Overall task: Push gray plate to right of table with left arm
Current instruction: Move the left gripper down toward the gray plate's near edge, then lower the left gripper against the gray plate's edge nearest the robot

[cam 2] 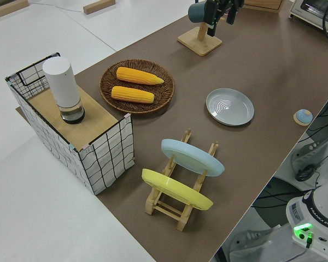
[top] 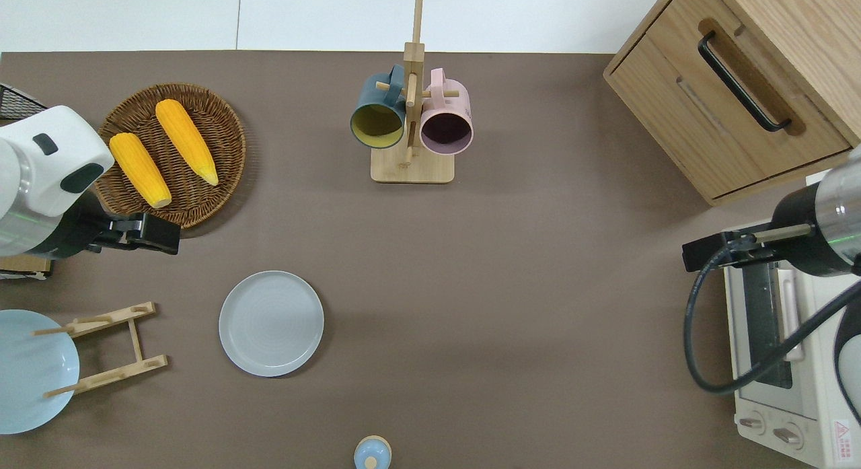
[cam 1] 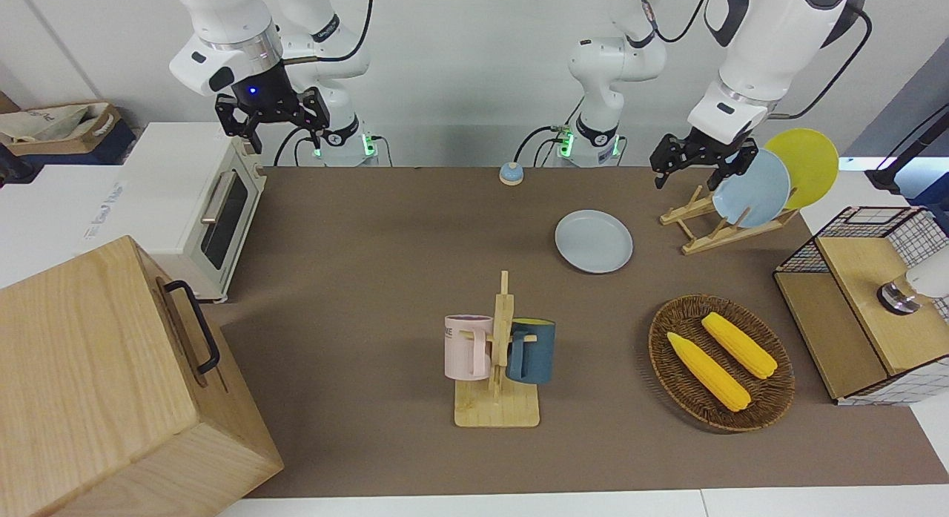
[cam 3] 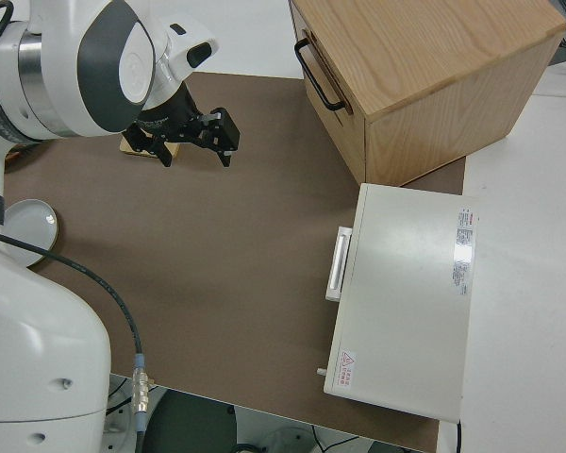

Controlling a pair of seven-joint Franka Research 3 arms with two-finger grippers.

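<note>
Gray plate (top: 271, 323) flat on the tabletop (top: 511, 307), beside the plate rack (top: 107, 348). Left gripper (top: 156, 233), jaws open and empty, hangs over bare tabletop between basket (top: 222, 119) and plate. Right arm parked.

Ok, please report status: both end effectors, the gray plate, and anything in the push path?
Left end effector open, up beside basket, off gray plate. Right arm parked, open. Plate flat on table, untouched. Path bare.
</note>
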